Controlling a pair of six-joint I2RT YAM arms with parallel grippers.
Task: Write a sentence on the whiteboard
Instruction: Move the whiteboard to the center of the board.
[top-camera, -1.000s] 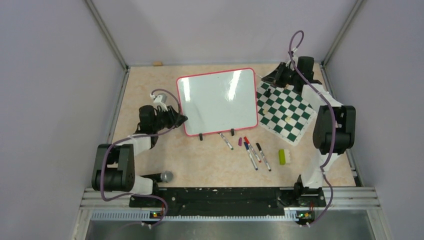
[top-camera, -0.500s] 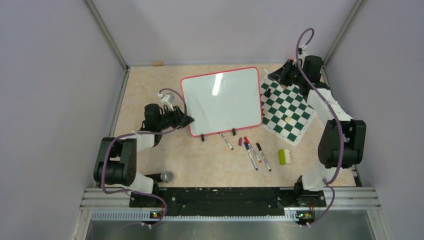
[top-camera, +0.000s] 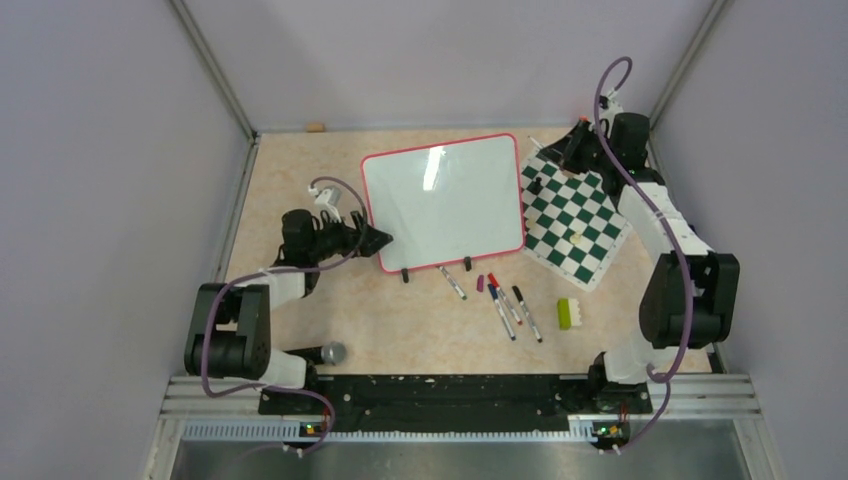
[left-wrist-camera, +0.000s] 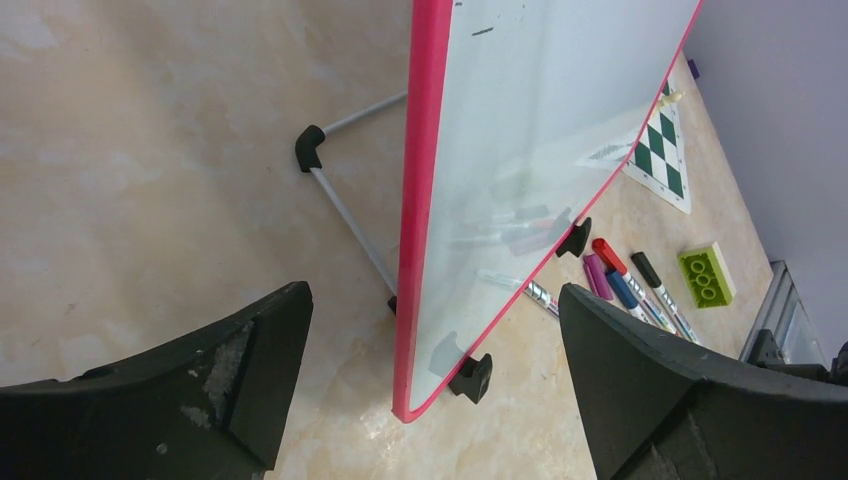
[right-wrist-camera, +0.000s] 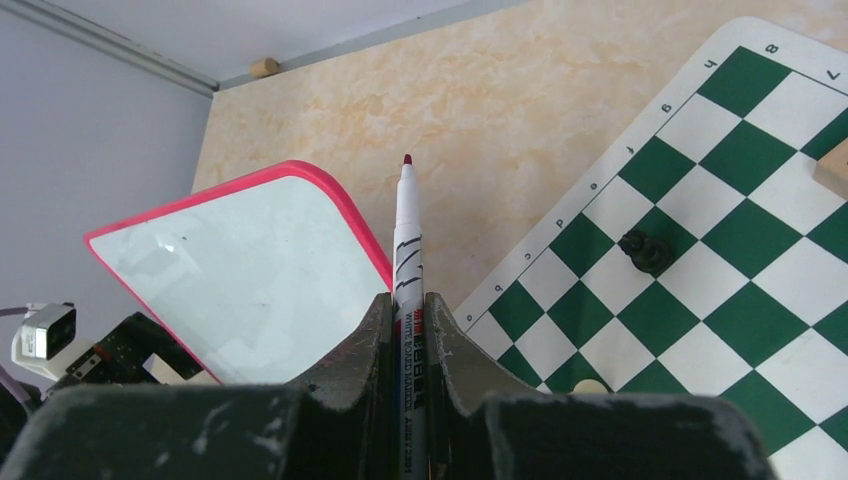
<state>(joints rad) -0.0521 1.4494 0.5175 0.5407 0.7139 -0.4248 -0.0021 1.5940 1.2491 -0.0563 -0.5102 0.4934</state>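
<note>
The whiteboard stands tilted on its wire stand, pink rim all round and two black feet on its near edge. In the left wrist view the whiteboard has its lower corner between the wide-apart jaws of my left gripper, and neither finger touches it. My left gripper is open at that near-left corner. The sentence is out of view; the face shows glare and one small dark mark. My right gripper is shut on a red-tipped marker, pointing past the board's far-right corner. In the top view the right gripper hovers there.
A green-and-white chess mat lies right of the board with a black pawn on it. Several loose markers, another marker and a green brick lie near the front. A grey knob sits by the left base.
The left gripper has opened and let go of the board's near-left corner. Before that the board shifted slightly right. The right arm moved toward the back right with its marker.
</note>
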